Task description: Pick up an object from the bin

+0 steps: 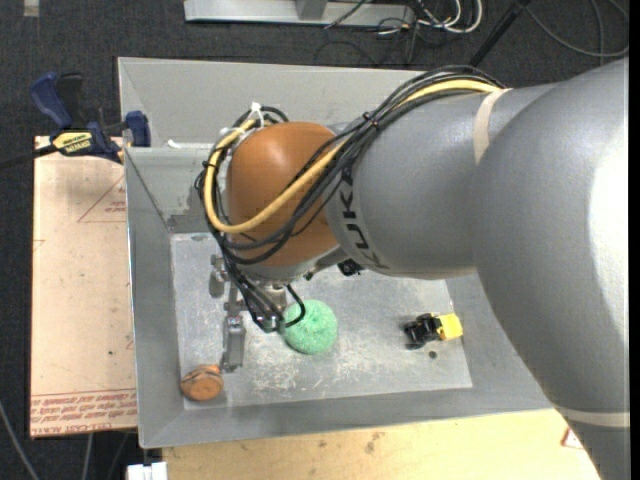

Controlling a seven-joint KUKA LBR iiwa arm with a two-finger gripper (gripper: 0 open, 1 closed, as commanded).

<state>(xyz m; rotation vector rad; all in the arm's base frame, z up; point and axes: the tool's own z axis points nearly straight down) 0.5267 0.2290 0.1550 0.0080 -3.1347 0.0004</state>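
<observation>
Because the arm (480,188) reaches in from the right and bends steeply down over the bin (370,368), the camera view has its orange wrist cover (275,193) and looped cables (225,218) sitting above the bin's left half. They hide much of the tool beneath. The gripper (233,343) hangs below that cover, low over the grey floor near the front left corner. Whether it is parted or closed I cannot tell from this angle, and nothing can be seen held in it.

Three loose things lie well apart on the floor, so any of them could be taken without crowding:
- A small brown round piece (203,383) lies just beside the gripper's lower end, toward the front left corner. It looks closest to the tool.
- A green ball (310,328) rests just to the gripper's right, partly under the wrist.
- A yellow and black toy (433,329) sits farther right, clear of the tool.

Judging by this low, near-vertical pose, the pick is at the descent stage, and nothing is lifted yet.
</observation>
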